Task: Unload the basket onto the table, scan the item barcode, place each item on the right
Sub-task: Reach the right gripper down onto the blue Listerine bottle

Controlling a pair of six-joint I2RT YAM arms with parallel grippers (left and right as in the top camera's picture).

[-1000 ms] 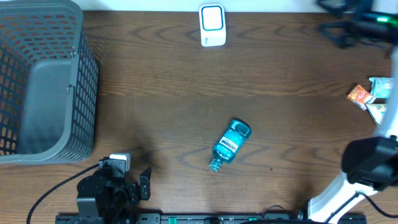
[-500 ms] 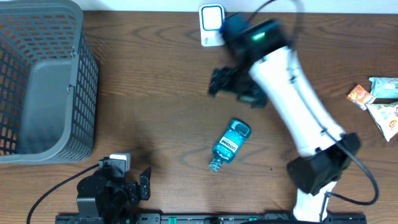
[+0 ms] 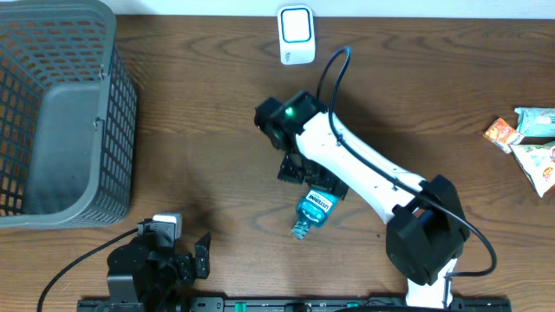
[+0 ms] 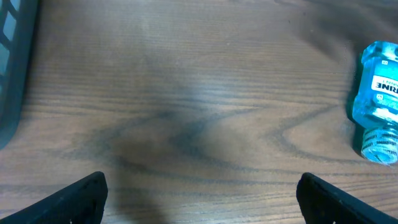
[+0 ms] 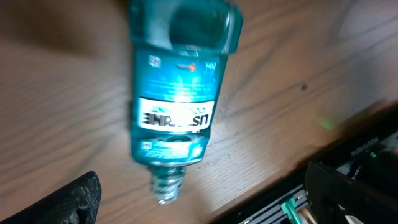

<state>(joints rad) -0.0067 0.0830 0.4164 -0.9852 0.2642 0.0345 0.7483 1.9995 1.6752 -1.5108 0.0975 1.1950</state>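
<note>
A teal mouthwash bottle [image 3: 316, 209] lies on its side on the wooden table, cap toward the front edge. My right gripper [image 3: 310, 177] hovers open just over its base end. In the right wrist view the bottle [image 5: 177, 106] fills the middle, label up and slightly blurred, with the right gripper [image 5: 202, 200] open above the bottle without touching it. The white scanner [image 3: 296, 35] stands at the back edge. My left gripper [image 3: 202, 257] rests open at the front left. From the left wrist view, the bottle [image 4: 379, 99] lies far right of the left gripper [image 4: 202, 202].
A grey mesh basket [image 3: 113, 104] fills the back left corner. Snack packets [image 3: 524, 139] lie at the right edge. The table's front edge and a black rail [image 5: 348, 155] run close to the bottle's cap.
The right arm swung in from the far right edge, passed near the scanner, and now reaches down over the bottle. The bottle and the left arm have not moved.
</note>
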